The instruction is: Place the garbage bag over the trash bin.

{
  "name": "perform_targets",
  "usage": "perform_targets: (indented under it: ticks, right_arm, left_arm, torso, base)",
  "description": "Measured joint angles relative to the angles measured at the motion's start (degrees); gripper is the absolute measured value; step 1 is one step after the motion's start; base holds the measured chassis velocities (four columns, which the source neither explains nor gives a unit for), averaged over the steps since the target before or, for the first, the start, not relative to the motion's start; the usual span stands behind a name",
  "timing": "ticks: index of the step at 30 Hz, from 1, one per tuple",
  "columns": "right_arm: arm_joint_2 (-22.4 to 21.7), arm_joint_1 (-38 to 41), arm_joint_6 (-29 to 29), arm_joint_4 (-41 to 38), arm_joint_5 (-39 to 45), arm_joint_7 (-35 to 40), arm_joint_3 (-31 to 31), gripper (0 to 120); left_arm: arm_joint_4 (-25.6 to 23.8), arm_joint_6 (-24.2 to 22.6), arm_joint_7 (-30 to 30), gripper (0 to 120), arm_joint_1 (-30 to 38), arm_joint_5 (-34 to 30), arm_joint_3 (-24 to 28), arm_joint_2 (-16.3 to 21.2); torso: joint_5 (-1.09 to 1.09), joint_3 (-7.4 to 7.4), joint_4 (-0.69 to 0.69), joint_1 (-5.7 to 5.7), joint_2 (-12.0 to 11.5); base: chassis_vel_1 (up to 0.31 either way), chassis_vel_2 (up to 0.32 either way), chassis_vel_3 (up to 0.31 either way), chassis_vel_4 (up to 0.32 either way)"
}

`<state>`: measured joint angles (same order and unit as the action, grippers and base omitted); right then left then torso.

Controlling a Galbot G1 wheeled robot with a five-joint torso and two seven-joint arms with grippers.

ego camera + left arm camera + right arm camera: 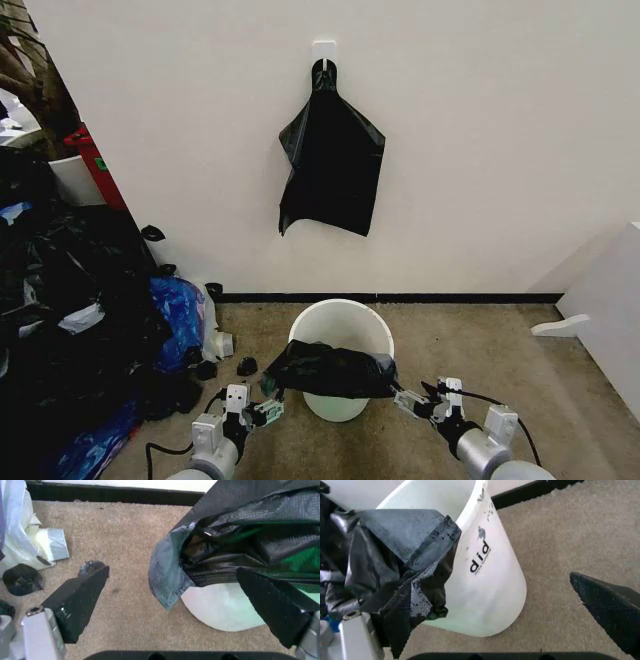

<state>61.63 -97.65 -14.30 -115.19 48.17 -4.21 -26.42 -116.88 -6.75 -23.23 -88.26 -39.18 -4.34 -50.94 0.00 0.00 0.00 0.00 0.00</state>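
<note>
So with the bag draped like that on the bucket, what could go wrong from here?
The garbage bag lies bunched over only the near rim of the trash bin; the far rim is bare, so it could slide off.

The left gripper and right gripper both look open beside the bag, but their fingers seem to hold it up.

The bin looks light and stands free on carpet; a tug might tip it.

Bright, even light — wrist views soft.
</note>
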Motion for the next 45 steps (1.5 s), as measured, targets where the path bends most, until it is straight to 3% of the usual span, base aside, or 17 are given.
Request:
perform_targets:
  ticks: [6, 21, 34, 45]
  right_arm:
    - [-0.9, 0.7, 2.3, 3.7, 0.5, -6.8, -1.9, 100]
    - [-0.9, 2.2, 2.2, 7.9, 1.4, -14.4, -3.5, 100]
    - [-2.0, 2.7, 3.9, 15.0, 2.4, -31.0, -7.2, 100]
    - [-1.7, 3.1, 3.7, 13.9, 5.2, -33.3, -7.1, 100]
  left_arm:
    - [-0.4, -0.1, 0.0, 100, 0.1, -0.1, 0.1, 0.3]
    - [-1.4, -0.2, 0.2, 100, -0.6, -0.2, -0.5, 0.0]
    - [-1.8, -0.4, -0.3, 100, 0.4, -1.6, -1.3, -0.2]
    - [-0.9, -0.4, -0.5, 100, 0.4, -1.7, -1.4, -0.8]
  torso:
    - [0.01, 0.0, 0.0, 0.0, 0.0]
    - [0.01, 0.0, 0.0, 0.0, 0.0]
    - [0.0, 0.0, 0.0, 0.0, 0.0]
    - [0.0, 0.0, 0.0, 0.0, 0.0]
  base:
    - [0.0, 0.0, 0.0, 0.0]
    - [0.0, 0.0, 0.0, 0.0]
    - [0.0, 0.0, 0.0, 0.0]
    - [0.0, 0.0, 0.0, 0.0]
